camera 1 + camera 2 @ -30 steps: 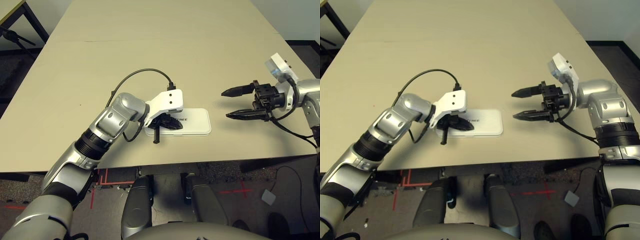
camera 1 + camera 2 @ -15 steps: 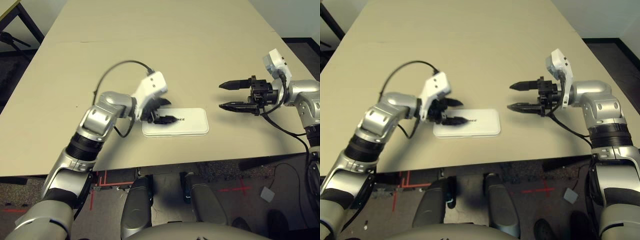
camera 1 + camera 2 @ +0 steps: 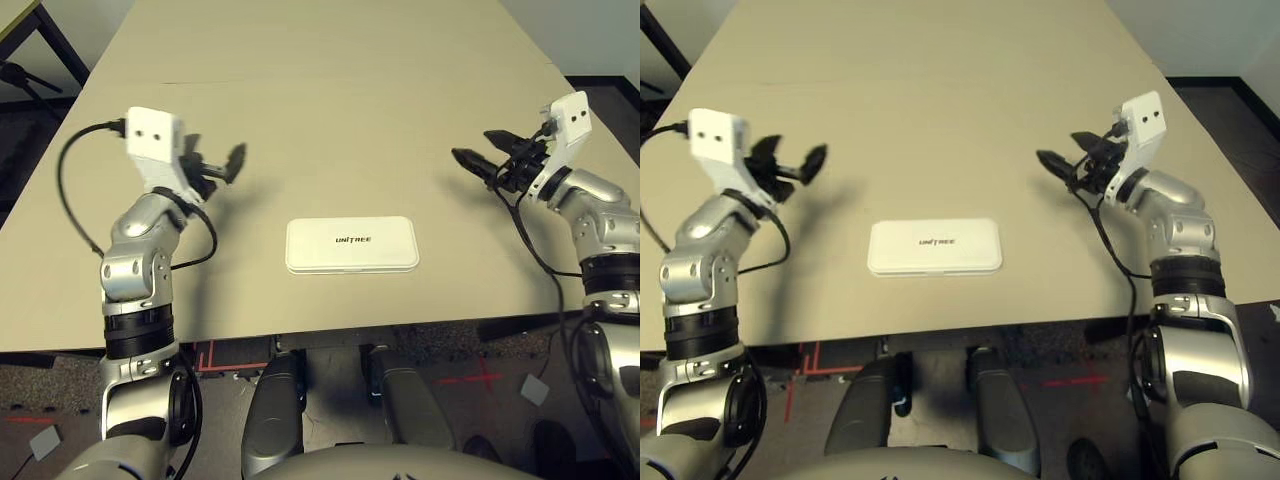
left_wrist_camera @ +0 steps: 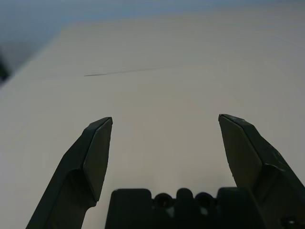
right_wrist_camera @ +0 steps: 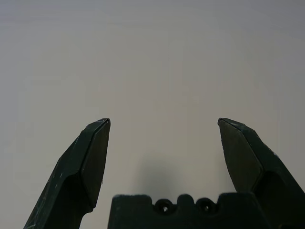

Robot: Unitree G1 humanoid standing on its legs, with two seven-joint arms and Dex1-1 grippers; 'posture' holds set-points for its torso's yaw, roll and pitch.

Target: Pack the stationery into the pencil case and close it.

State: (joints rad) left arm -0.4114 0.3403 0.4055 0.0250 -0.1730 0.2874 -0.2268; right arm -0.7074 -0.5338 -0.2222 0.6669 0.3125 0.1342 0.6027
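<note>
Left eye view — pencil case (image 3: pixel 352 245) crosswise, shut

A closed white pencil case (image 3: pixel 352 245) lies flat near the front edge of the table (image 3: pixel 330 90), the lone obstacle on its surface; bare tabletop stretches behind it and to both sides, with the left hand (image 3: pixel 212 167) and right hand (image 3: pixel 487 152) raised well apart from it, fingers spread

Both arms raised apart, left gripper (image 3: pixel 222 165) and right gripper (image 3: pixel 478 150) jaws spread wide.
</note>
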